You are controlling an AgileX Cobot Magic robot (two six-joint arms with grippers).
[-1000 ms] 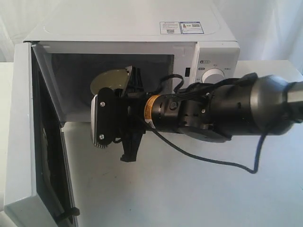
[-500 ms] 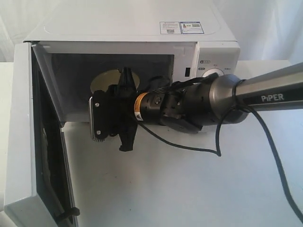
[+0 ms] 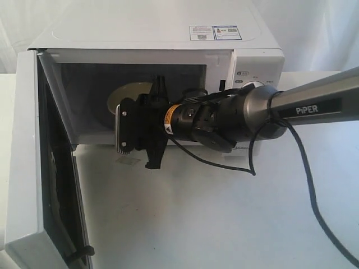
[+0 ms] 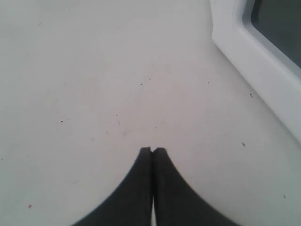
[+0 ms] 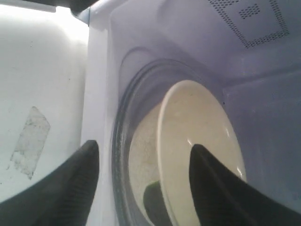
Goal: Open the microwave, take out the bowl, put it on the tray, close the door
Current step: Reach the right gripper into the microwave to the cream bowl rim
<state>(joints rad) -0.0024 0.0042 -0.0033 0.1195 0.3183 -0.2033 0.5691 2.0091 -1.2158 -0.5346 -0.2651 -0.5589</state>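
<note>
Inside the microwave [image 3: 157,33], the bowl [image 5: 197,136] sits on the glass turntable [image 5: 121,141], and the door [image 3: 25,168] stands wide open on the left. The right gripper [image 5: 143,147] is poked into the opening with its jaws spread wide, one finger on each side of the bowl's near rim, gripping nothing as far as I can see. The left gripper [image 4: 152,151] hangs over the white table [image 4: 94,70] near the door, fingers pressed together, nothing between them.
</note>
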